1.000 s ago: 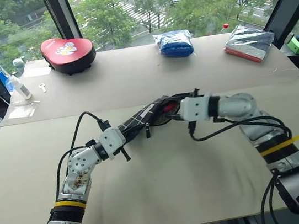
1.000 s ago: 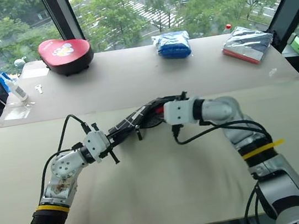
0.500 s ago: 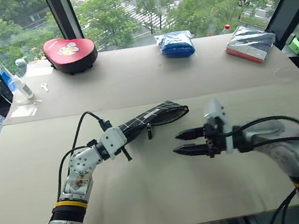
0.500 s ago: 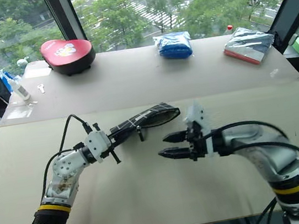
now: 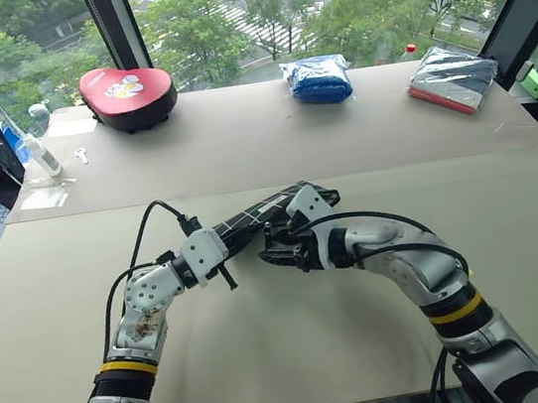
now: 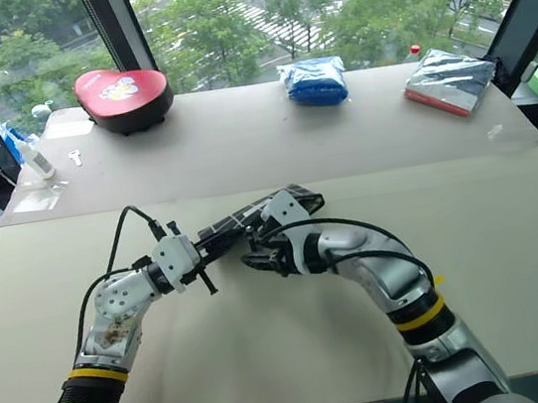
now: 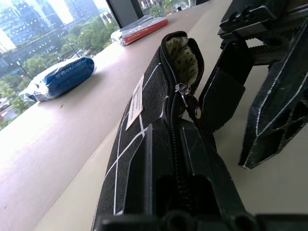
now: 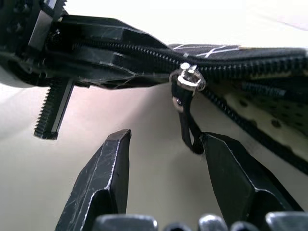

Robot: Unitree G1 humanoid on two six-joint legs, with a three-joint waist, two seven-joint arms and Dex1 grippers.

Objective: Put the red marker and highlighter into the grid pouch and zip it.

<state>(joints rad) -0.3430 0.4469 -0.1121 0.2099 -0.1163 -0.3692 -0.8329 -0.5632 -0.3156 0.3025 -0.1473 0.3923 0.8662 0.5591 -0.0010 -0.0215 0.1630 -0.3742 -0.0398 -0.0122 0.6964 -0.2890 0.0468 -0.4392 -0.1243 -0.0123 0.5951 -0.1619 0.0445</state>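
Head views: grid pouch (image 5: 261,214) is held above the near table (image 5: 270,352), its left end clamped in the closed left gripper (image 5: 219,259). Right gripper (image 5: 268,254) sits just beneath the pouch's middle, jaws parted, holding nothing.

Left wrist view: pouch runs away from the gripper, its far end gaping to show a dotted lining; zip pull (image 7: 184,92) hangs at the edge of the opening, beside the right gripper's black fingers (image 7: 224,91).

Right wrist view: open fingers (image 8: 103,178) flank the dangling zip pull and strap, one finger touching the strap.
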